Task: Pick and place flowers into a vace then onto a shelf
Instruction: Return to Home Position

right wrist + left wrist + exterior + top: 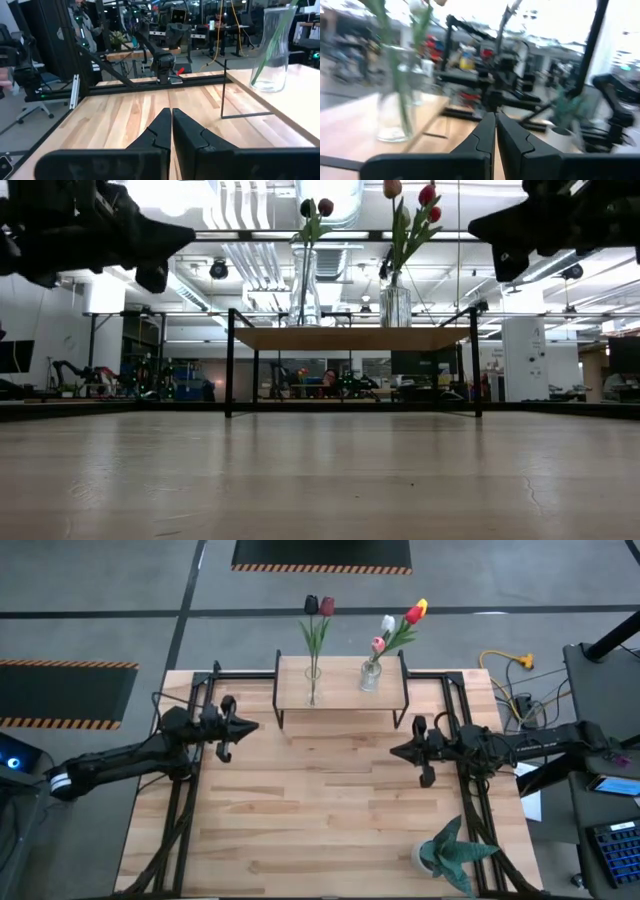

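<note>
Flowers (413, 613) stand in two clear vases (371, 676) on the shelf (340, 690) at the tabletop's (320, 810) far side, so I judge the placing done. My left end effector (252, 726) and right end effector (395, 751) hang either side before the shelf, both pinched closed on nothing, safely clear of the glass.

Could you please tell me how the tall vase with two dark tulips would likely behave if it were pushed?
It would probably tip easily: the tall vase is slim and its two tulips rise well above the rim. It looks like clear glass, so likely slippery and breakable. Standing on the raised shelf, it might fall off.
</note>
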